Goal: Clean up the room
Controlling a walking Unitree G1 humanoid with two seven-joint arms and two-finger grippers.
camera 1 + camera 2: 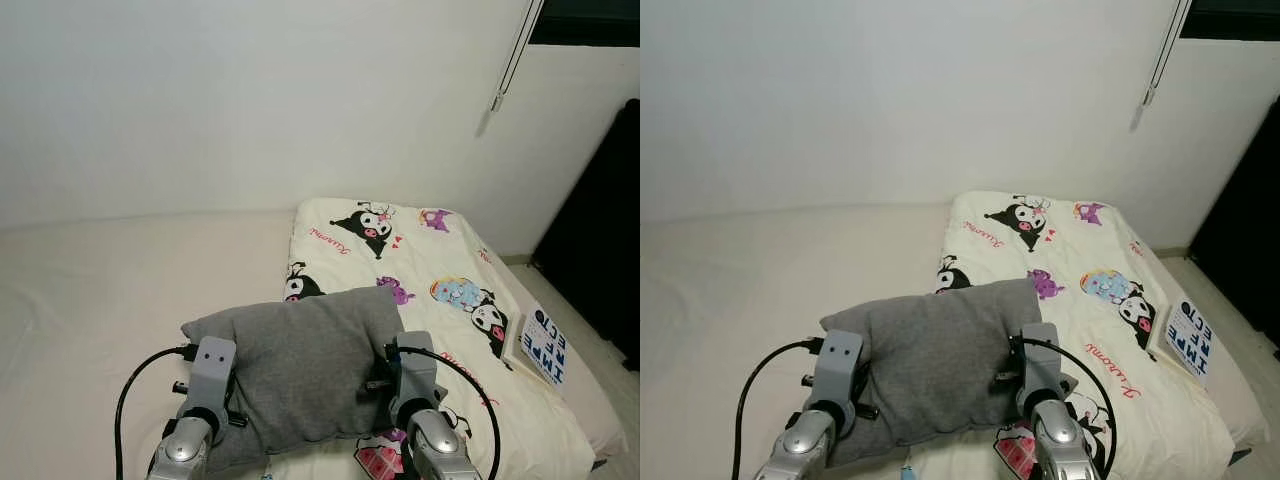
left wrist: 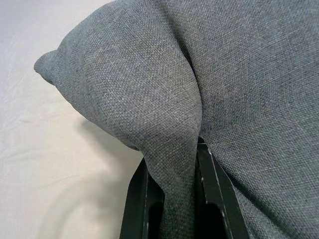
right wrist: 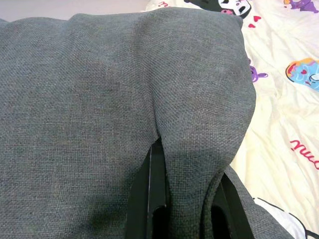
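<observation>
Two grippers pinched the grey pillow (image 1: 300,365) from opposite ends, left gripper (image 2: 172,172) and right gripper (image 3: 187,172) each clamped on fabric, its long axis spanning across above the bed (image 1: 90,290).

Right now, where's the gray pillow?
The pillow is held up front and center between both grippers, left gripper and right gripper each pinching a side, over the bed beside the cartoon blanket.

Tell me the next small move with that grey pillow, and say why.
Probably carry it forward and lower it toward the wall end of the bed. Both the left gripper and right gripper pinch folds of the grey pillow, which hangs above the sheet and the cartoon blanket.
</observation>
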